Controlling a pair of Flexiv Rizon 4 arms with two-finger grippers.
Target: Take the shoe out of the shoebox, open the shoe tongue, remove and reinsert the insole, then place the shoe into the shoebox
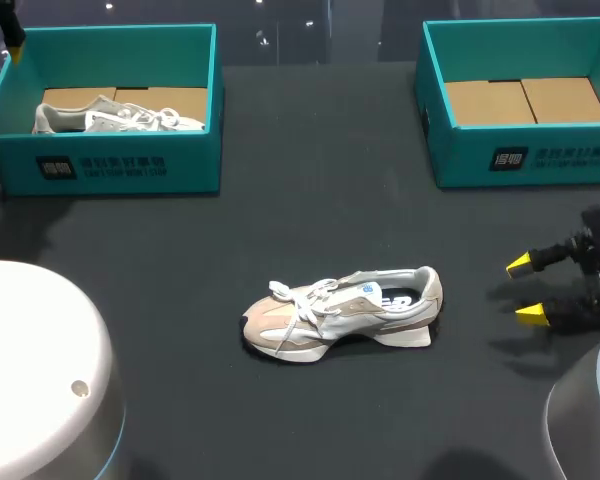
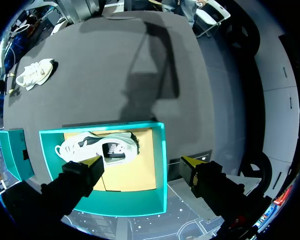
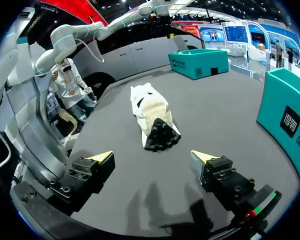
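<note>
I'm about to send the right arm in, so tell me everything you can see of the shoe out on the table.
The shoe is a beige and white sneaker with loose white laces, a thick white sole, a beige toe and a blue tag at the tongue. It lies in the middle of the table, toe toward my left side, heel toward the open right gripper, which stands apart. Only the table touches it. It sits upright.

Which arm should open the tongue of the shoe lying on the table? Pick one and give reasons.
Right. The right gripper sits open near the shoe, fingers pointed at its heel end. The left gripper hangs open over the far left shoebox, well away.
</note>
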